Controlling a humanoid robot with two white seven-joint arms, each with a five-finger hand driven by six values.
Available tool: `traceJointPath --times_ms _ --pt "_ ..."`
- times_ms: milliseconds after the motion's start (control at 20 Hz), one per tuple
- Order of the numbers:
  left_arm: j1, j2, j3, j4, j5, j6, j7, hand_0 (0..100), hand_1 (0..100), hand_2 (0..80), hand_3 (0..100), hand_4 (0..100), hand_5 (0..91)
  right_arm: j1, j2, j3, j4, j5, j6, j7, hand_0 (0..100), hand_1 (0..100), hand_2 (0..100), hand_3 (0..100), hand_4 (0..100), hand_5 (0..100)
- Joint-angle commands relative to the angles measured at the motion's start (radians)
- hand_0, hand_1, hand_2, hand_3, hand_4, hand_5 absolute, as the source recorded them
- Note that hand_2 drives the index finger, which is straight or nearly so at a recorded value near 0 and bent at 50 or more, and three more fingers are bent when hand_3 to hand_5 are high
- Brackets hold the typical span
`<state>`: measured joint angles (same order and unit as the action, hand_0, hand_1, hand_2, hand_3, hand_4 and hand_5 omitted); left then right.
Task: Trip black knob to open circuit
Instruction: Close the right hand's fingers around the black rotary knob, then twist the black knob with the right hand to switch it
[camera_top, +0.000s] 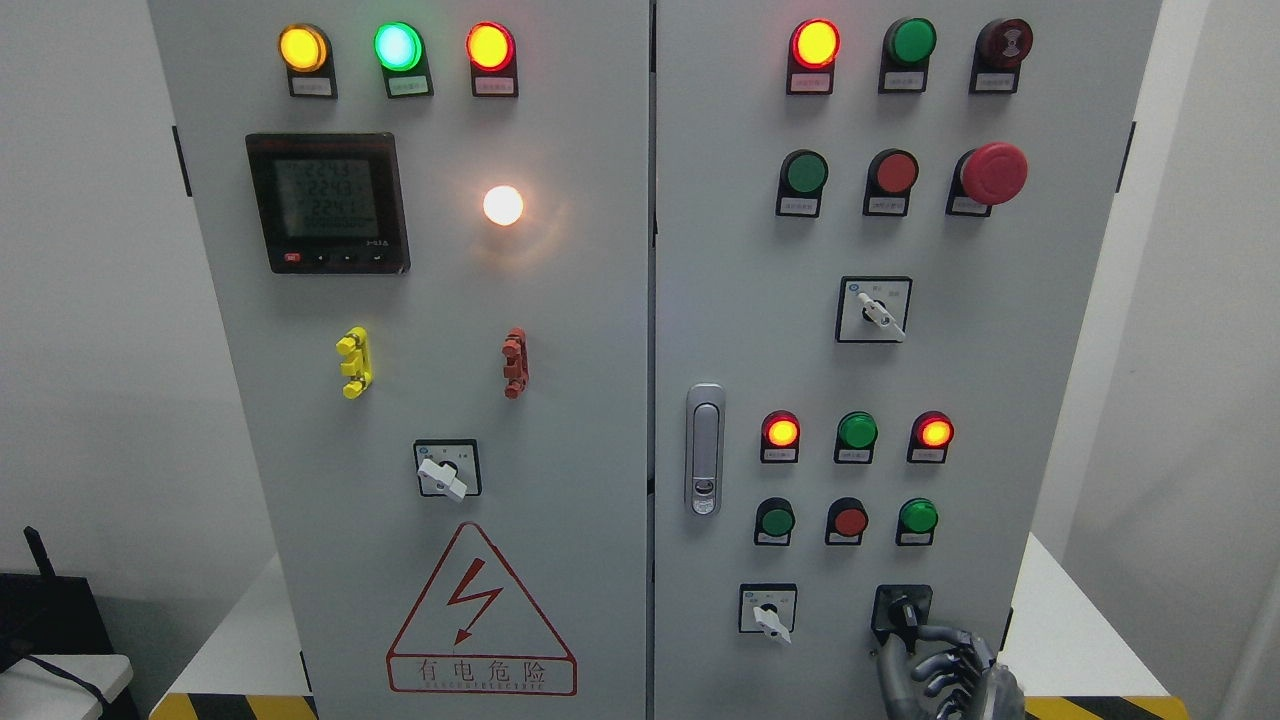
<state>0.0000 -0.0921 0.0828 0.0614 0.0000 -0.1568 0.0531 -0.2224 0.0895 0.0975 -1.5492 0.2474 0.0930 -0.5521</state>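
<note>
The black knob (902, 610) sits on a black square plate at the lower right of the grey cabinet's right door (720, 300). Its lever points down and to the right. My right hand (912, 645) comes up from the bottom edge just below the knob. Its grey index finger (945, 634) lies across the lever's lower end and the thumb (887, 668) stands up on the left of it, so the hand pinches the knob. The other fingers are curled beneath. The left arm does not show.
A white selector switch (770, 618) is left of the knob. Above it is a row of green and red push buttons (850, 520), with lit indicator lamps (935, 432) higher up. A door latch (704, 450) and a red emergency button (993, 172) are also on this door.
</note>
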Motion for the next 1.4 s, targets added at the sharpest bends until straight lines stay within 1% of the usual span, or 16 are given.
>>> traceJointPath --times_ms 0,1352 --pt "-0.008 0.0 0.0 0.0 -0.032 0.0 0.001 12 39 0.0 0 0 0.0 0.001 0.003 0.001 0.0 0.001 0.001 0.0 39 79 48 82 89 95" --pt "-0.008 0.0 0.0 0.0 -0.032 0.0 0.001 12 39 0.0 0 0 0.0 0.0 0.003 0.002 0.0 0.0 0.005 0.001 42 79 51 84 89 95"
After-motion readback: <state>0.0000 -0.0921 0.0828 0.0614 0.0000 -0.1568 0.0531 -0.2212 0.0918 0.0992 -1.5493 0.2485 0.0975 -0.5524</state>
